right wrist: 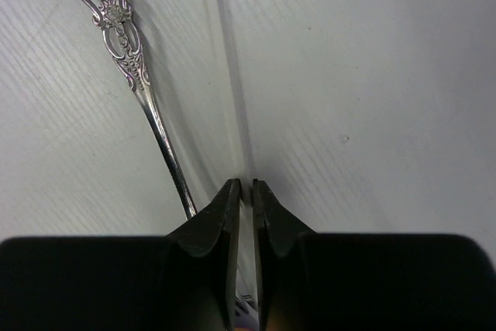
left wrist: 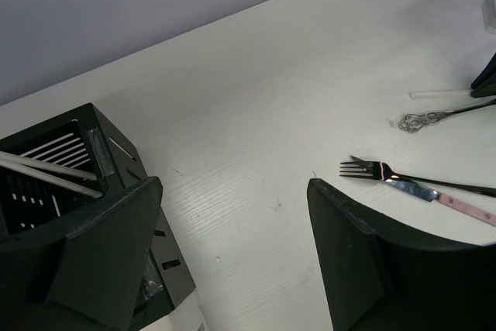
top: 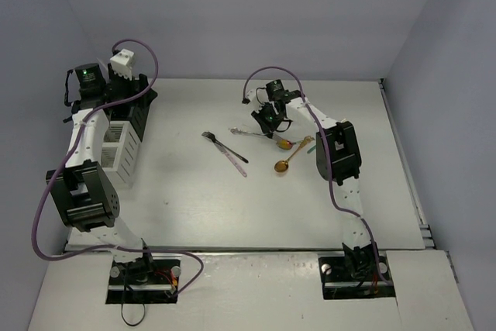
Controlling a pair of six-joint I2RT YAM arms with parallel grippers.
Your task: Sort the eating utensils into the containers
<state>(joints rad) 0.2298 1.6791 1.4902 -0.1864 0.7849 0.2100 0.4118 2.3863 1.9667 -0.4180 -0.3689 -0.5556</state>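
My right gripper [right wrist: 245, 185] is shut on a thin pale stick [right wrist: 225, 75] that lies flat on the table, close beside an ornate silver handle [right wrist: 124, 52]. In the top view this gripper [top: 271, 123] is at the table's middle back, with two gold spoons [top: 285, 144] just to its right. A black fork [top: 225, 146] and a pink-handled piece [top: 235, 162] lie crossed at the centre. My left gripper [left wrist: 232, 185] hangs open and empty over the black caddy [left wrist: 46, 184], which holds pale sticks [left wrist: 46, 170]. The white caddy [top: 120, 149] stands in front of it.
The two caddies stand side by side at the table's left edge, under the left arm. The fork [left wrist: 372, 170] and the pink-handled piece [left wrist: 457, 205] also show to the right in the left wrist view. Grey walls enclose the table on three sides.
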